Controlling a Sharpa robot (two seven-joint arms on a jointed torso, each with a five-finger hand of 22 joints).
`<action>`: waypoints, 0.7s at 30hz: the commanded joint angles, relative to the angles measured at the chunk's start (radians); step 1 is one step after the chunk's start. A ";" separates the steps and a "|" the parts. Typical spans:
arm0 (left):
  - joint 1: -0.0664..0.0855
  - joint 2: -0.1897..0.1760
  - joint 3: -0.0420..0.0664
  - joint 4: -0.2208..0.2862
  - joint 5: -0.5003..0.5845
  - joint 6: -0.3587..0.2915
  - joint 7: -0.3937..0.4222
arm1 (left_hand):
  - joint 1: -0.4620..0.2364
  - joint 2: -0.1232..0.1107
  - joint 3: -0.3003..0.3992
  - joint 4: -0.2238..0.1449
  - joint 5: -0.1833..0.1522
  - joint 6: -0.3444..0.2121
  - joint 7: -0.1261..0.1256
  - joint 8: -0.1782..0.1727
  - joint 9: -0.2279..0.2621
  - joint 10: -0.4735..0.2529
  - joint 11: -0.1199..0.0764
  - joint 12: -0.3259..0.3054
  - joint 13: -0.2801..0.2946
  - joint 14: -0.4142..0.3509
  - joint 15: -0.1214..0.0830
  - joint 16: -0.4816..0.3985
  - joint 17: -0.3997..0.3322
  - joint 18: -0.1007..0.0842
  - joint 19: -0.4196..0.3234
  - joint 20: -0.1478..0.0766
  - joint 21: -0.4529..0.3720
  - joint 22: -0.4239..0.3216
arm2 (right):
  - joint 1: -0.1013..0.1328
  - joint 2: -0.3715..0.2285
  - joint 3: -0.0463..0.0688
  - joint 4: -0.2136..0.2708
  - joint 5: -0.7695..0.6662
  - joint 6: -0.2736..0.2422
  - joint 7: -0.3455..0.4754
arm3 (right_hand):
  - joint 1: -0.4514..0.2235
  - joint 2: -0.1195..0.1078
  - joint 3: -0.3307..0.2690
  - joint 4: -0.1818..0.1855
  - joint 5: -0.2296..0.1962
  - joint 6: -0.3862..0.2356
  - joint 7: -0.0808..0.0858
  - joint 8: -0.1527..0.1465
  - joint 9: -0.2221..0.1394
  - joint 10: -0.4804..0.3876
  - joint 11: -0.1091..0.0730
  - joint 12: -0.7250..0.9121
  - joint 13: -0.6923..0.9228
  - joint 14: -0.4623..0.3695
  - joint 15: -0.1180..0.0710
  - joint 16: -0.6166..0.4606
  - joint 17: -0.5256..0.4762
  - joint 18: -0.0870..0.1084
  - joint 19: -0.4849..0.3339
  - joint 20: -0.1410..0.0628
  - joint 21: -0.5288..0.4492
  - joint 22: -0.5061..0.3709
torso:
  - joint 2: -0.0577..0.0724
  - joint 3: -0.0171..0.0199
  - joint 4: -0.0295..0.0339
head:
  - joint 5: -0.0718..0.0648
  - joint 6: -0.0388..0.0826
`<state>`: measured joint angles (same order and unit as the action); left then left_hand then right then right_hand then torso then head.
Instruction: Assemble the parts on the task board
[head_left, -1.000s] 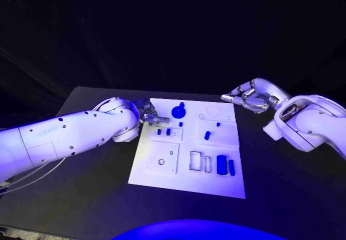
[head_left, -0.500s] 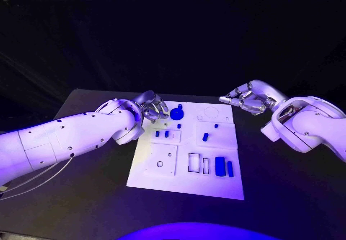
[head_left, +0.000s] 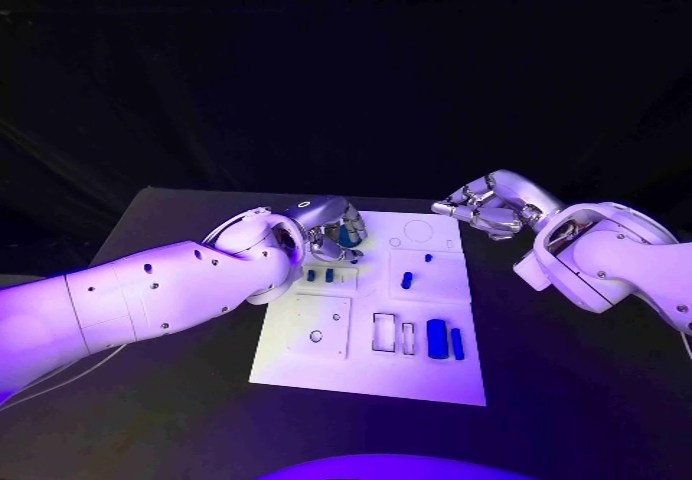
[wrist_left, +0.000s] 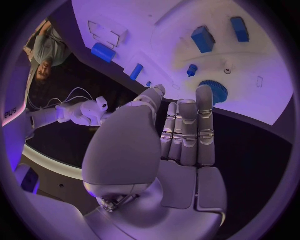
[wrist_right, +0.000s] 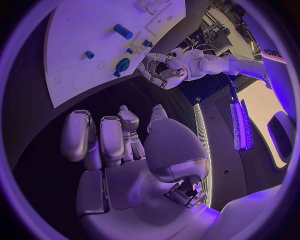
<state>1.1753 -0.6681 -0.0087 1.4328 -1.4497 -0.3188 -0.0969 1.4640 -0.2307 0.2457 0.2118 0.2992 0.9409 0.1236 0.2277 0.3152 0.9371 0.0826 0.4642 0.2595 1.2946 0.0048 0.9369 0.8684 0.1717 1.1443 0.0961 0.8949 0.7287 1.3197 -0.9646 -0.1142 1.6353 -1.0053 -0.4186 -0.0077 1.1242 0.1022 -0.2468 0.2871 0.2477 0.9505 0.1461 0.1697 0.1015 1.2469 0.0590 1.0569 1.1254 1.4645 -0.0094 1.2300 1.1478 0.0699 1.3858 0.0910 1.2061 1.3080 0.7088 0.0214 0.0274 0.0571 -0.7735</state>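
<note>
The white task board lies in the middle of the table. A round blue part sits near its far left corner, seen up close as a toothed disc. My left hand hovers at that corner with its fingers stretched out side by side, their tips just short of the disc, holding nothing. My right hand hangs off the board's far right corner, empty too. A blue capsule and two blue blocks lie on the board.
Two small blue pegs stand in a panel on the near side of my left hand. Empty rectangular slots sit next to the blocks, and a round outline marks the far right part of the board. Black table surrounds the board.
My left hand has moved toward the board's far left corner and now partly covers the round blue part. The right hand has stayed about where it was. The camera shifted a little.
</note>
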 joint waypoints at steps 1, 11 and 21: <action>-0.001 0.010 0.001 -0.004 -0.160 0.107 -0.005 | -0.005 0.004 -0.013 0.000 -0.004 0.015 0.001 -0.008 -0.014 -0.002 0.001 -0.009 -0.013 0.008 0.004 0.026 0.008 -0.007 0.023 0.002 0.028 0.034 | -0.002 0.001 0.000 0.000 0.006 -0.010 0.017 | 0.010 0.002 -0.005 0.000 0.006 0.000 -0.003 0.004 0.001 -0.008 0.000 -0.008 -0.003 0.008 -0.007 -0.006 -0.003 0.013 -0.008 0.001 -0.009 0.053 | 0.000 -0.0006 0.0004 | -0.003 0.000; -0.002 0.041 0.002 -0.043 -0.209 0.151 -0.027 | 0.005 0.021 -0.039 0.003 -0.002 0.047 0.002 -0.032 -0.053 0.012 0.001 -0.028 -0.050 0.044 0.003 0.130 0.055 -0.025 0.079 0.002 0.121 0.138 | -0.003 0.001 0.000 0.003 0.007 -0.014 0.019 | 0.012 0.003 -0.007 0.001 0.009 0.000 -0.003 0.004 0.001 -0.008 0.000 -0.010 -0.006 0.008 -0.007 -0.009 -0.005 0.013 -0.007 0.001 -0.012 0.051 | 0.000 -0.0003 -0.0003 | -0.006 -0.001; -0.005 0.069 0.003 -0.084 -0.210 0.128 -0.019 | 0.016 0.037 -0.028 0.010 0.000 0.055 0.008 -0.055 -0.079 0.030 0.001 -0.043 -0.076 0.049 0.002 0.170 0.059 -0.030 0.091 0.002 0.153 0.174 | -0.003 0.001 0.000 0.004 0.007 -0.013 0.020 | 0.012 0.004 -0.008 0.001 0.010 0.000 -0.004 0.004 0.001 -0.008 0.000 -0.011 -0.007 0.009 -0.007 -0.010 -0.005 0.013 -0.007 0.001 -0.013 0.050 | -0.001 -0.0010 0.0024 | -0.013 0.001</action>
<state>1.1718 -0.6024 -0.0066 1.3519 -1.6409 -0.1952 -0.1183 1.4837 -0.2027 0.2145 0.2193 0.2992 0.9897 0.1300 0.1775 0.2378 0.9628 0.0826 0.4252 0.1853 1.3375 0.0086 1.1038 0.9251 0.1550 1.2283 0.0986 1.0446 0.9001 1.3173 -0.9643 -0.1142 1.6379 -0.9987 -0.4280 0.0015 1.1280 0.1062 -0.2495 0.2898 0.2537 0.9505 0.1462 0.1697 0.1012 1.2469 0.0590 1.0513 1.1191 1.4645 -0.0093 1.2263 1.1436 0.0697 1.3859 0.0911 1.1985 1.3077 0.7076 0.0211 0.0293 0.0451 -0.7743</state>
